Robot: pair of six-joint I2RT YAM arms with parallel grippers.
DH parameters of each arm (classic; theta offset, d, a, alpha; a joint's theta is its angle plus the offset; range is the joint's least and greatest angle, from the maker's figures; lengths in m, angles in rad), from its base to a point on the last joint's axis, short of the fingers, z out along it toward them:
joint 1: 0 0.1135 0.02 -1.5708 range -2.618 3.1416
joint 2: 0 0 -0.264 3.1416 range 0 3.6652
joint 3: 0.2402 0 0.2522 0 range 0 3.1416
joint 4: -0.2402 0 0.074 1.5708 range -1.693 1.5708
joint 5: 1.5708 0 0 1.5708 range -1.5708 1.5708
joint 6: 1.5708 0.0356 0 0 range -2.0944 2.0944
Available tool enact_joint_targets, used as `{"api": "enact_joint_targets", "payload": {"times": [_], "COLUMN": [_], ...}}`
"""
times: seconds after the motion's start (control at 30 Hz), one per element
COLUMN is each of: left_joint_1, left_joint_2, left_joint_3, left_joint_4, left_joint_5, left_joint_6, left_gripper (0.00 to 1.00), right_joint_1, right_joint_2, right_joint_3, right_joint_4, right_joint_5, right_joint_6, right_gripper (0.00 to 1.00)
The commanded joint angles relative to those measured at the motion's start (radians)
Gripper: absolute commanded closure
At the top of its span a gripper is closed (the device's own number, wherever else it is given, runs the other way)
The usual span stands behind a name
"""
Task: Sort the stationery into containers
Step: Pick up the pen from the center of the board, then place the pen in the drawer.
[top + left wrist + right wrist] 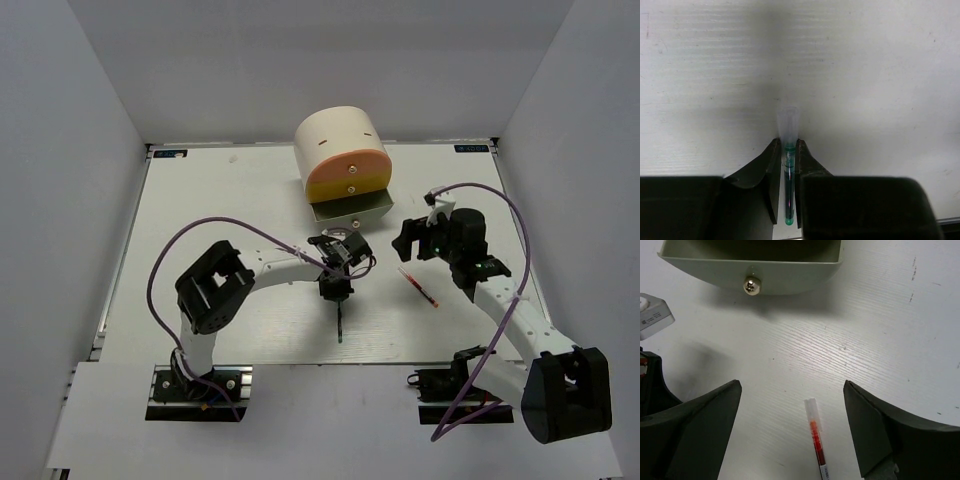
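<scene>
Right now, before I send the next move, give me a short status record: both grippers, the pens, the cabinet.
left gripper: shut on the green pen
green pen: clamped near its clear cap; lifted or not, cannot tell
right gripper: open, holding nothing
red pen: flat on the table, below the right gripper's gap, untouched
cabinet: far middle of table, upright
grey drawer: pulled out toward the arms; contents hidden
orange drawer, yellow drawer: shut

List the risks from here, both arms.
Left gripper is shut on the thin dark pen near its capped end; the long free end could swing or slip on lifting.
Right gripper is open above the red pen, flat on the table; closing may miss or scrape.
Both grippers sit close before the open grey-green drawer; they might collide.
</scene>
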Motion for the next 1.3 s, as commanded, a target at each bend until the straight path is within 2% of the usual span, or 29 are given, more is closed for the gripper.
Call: {"api": "enact_joint_targets", "payload": {"times": [0.0,0.07,0.17,0.2,0.27,0.3,0.43,0.57,0.63,0.67,0.7,0.77,0.97,1.27], "left_joint_1": [-0.023,-0.023,-0.023,-0.023,-0.002,-0.002,0.008,0.018,0.018,0.029,0.029,0.038,0.067,0.106], "left_joint_2": [-0.076,-0.157,-0.269,-0.290,-0.323,-0.343,-0.352,-0.314,-0.304,-0.279,-0.269,-0.249,-0.189,-0.079], "left_joint_3": [-0.009,-0.009,-0.018,-0.019,-0.028,-0.028,0.001,0.057,0.057,0.057,0.057,0.066,0.086,0.095], "left_joint_4": [0.012,0.062,0.175,0.203,0.281,0.303,0.420,0.501,0.613,0.697,0.697,0.798,0.955,1.043], "left_joint_5": [-0.023,-0.049,-0.109,-0.126,-0.135,-0.135,-0.135,-0.233,-0.282,-0.283,-0.293,-0.293,-0.241,-0.295], "left_joint_6": [0.092,0.138,0.267,0.348,0.448,0.547,0.854,1.044,1.124,1.210,1.242,1.333,1.488,1.533], "left_gripper": [1.00,1.00,1.00,1.00,1.00,1.00,1.00,1.00,1.00,1.00,1.00,1.00,1.00,1.00], "right_joint_1": [-0.017,-0.025,-0.038,-0.049,-0.052,-0.058,-0.072,-0.080,-0.083,-0.084,-0.084,-0.086,-0.092,-0.101], "right_joint_2": [-0.016,-0.016,-0.018,-0.019,-0.019,-0.021,-0.025,-0.033,-0.034,-0.034,-0.037,-0.041,-0.047,-0.044], "right_joint_3": [0.055,0.053,0.050,0.049,0.043,0.043,0.036,0.021,0.016,0.010,0.009,0.010,0.001,-0.007], "right_joint_4": [-0.020,-0.020,-0.020,-0.019,-0.020,-0.017,-0.017,-0.014,-0.012,-0.015,-0.015,-0.015,-0.009,0.009], "right_joint_5": [-0.018,-0.019,-0.033,-0.035,-0.045,-0.045,-0.044,-0.065,-0.081,-0.091,-0.096,-0.110,-0.114,-0.111], "right_joint_6": [-0.039,-0.072,-0.076,-0.072,-0.066,-0.066,-0.080,-0.118,-0.128,-0.137,-0.146,-0.154,-0.160,-0.146], "right_gripper": [0.10,0.10,0.17,0.22,0.23,0.25,0.27,0.28,0.30,0.33,0.34,0.35,0.35,0.35]}}
